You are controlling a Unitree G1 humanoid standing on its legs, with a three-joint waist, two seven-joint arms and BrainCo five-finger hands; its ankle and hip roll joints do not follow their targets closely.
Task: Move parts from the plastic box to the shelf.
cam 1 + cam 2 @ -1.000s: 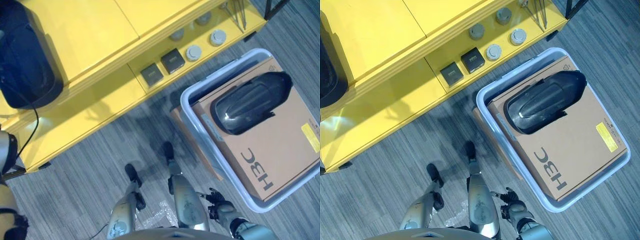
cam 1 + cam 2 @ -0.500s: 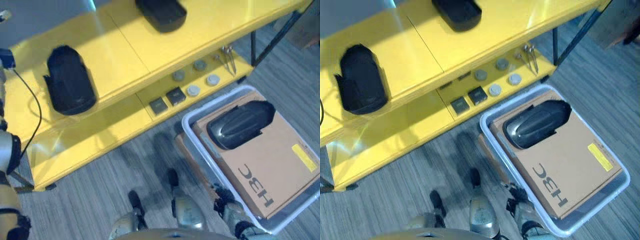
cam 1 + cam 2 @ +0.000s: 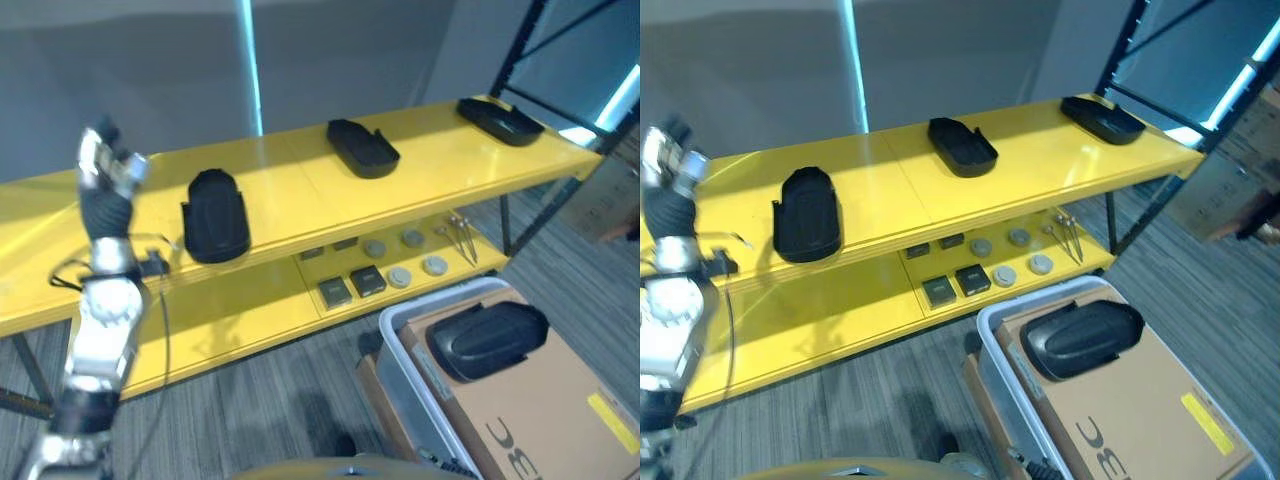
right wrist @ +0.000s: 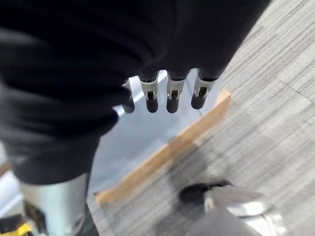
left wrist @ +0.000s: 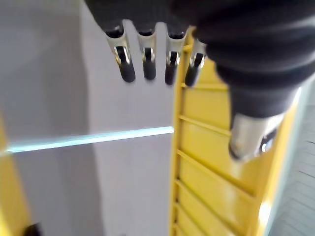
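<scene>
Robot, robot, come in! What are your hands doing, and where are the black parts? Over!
Left hand raised, open, empty. Right hand open, empty. One black part waits on cardboard in the plastic box; three on the shelf. Nothing blocking.

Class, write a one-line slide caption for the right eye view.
Three black parts lie on the yellow shelf; one waits in the plastic box; left hand raised.

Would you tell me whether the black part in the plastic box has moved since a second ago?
No. The black part lies on the cardboard box, as before, near its shelf-side end; the camera tilted up instead.
</scene>
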